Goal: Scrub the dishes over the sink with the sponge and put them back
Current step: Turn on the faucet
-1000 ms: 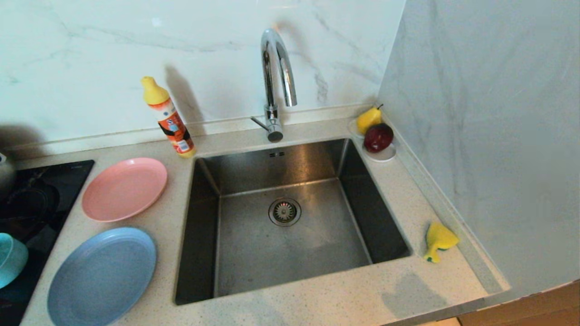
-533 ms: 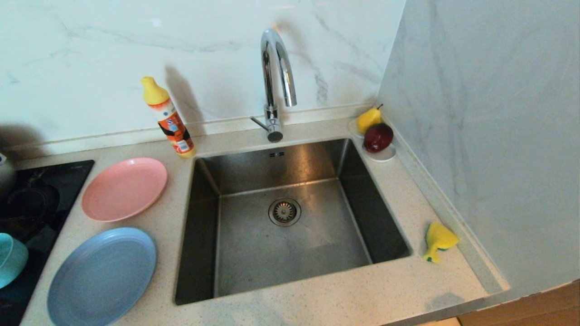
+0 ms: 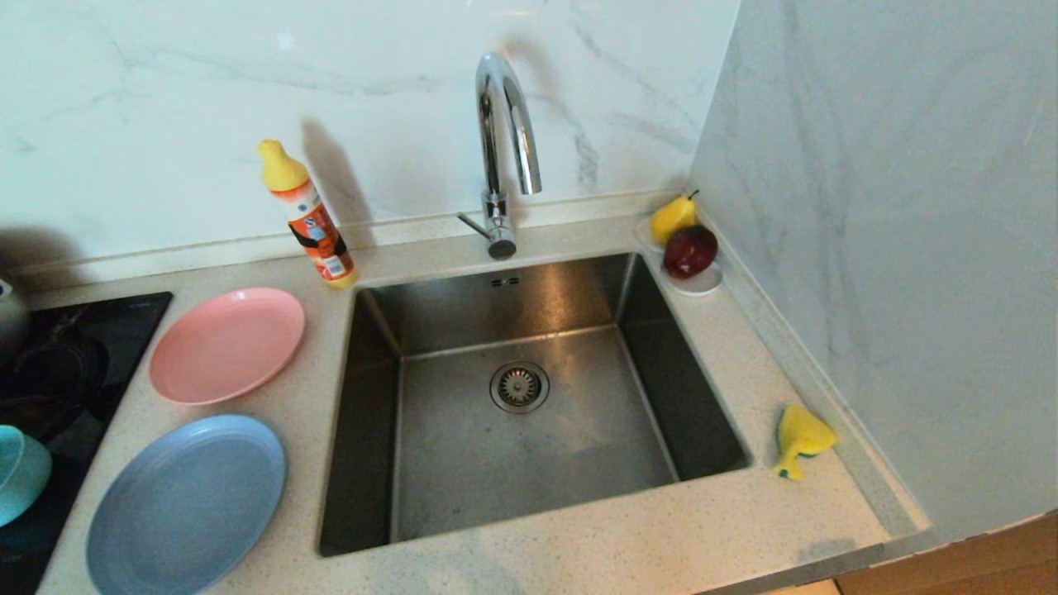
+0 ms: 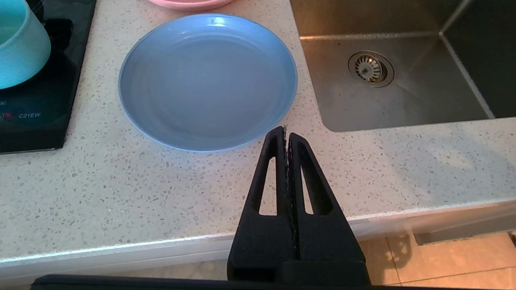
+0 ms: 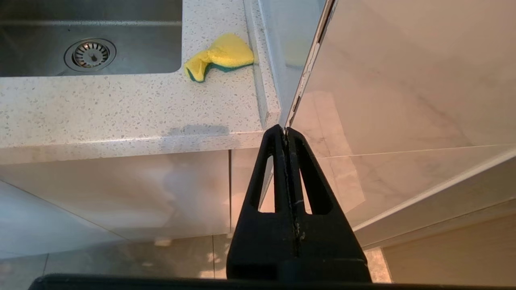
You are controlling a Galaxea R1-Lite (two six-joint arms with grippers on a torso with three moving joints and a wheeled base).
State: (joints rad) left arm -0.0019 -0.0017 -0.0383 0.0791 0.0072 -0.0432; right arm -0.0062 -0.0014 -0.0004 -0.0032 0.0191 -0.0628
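Sponge (image 5: pixel 221 56) and dishes lie back on the speckled counter (image 3: pixel 579 545) as the robot's two claws hang off its front edge, neither holding anything. Right gripper (image 5: pixel 286 131), jaws pressed together, sits nearest the crumpled yellow-and-green sponge, which rests just beside the raised lip against the side wall, to the right of the sink (image 3: pixel 521 397). Left gripper (image 4: pixel 285 129), likewise closed and empty, hovers at the near rim of the light-blue plate (image 4: pixel 207 80), with the pink plate (image 3: pixel 227 345) behind it and the teal bowl (image 4: pixel 20 44) on the black hob (image 4: pixel 40 117). Scrubbing has evidently finished. Nothing is left to start; both claws can simply stay at rest.
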